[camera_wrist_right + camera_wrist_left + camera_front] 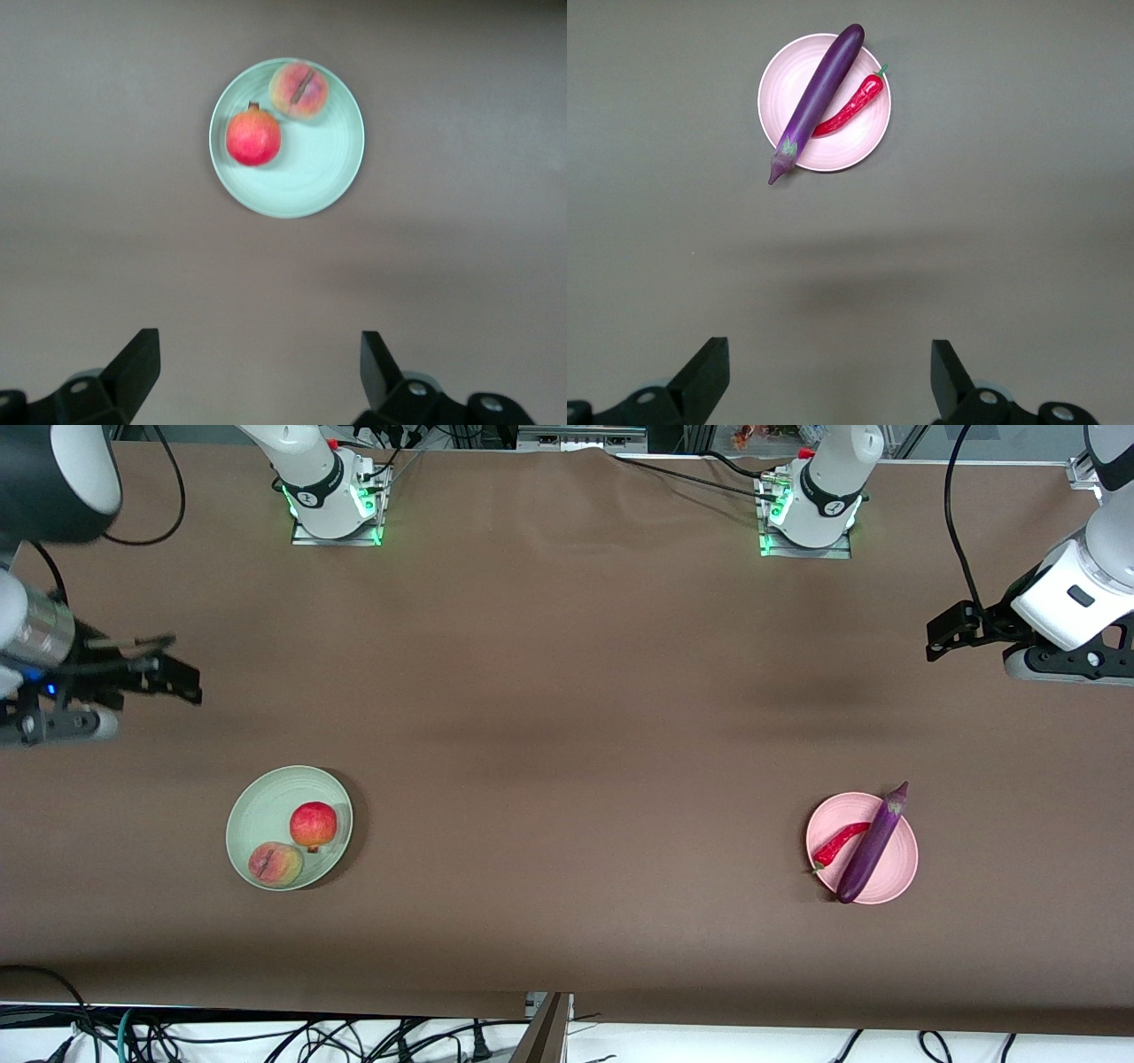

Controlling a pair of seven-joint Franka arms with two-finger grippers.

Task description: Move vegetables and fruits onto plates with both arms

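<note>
Seeing both grippers released and up over bare counter point(567, 717): left gripper point(828, 376), right gripper point(257, 372). Peach point(275, 864) at 7 o'clock, pomegranate point(313, 825) at 2 on green plate point(257, 806). Chili point(837, 845) at 9 and eggplant point(873, 843) across centre on pink plate point(899, 864).

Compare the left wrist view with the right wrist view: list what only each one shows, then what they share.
Only the left wrist view: the pink plate carrying the eggplant and the chili pepper, with the left tool open and empty. Only the right wrist view: the green plate carrying the peach and the pomegranate, with the right tool open and empty. Both: brown table.
</note>
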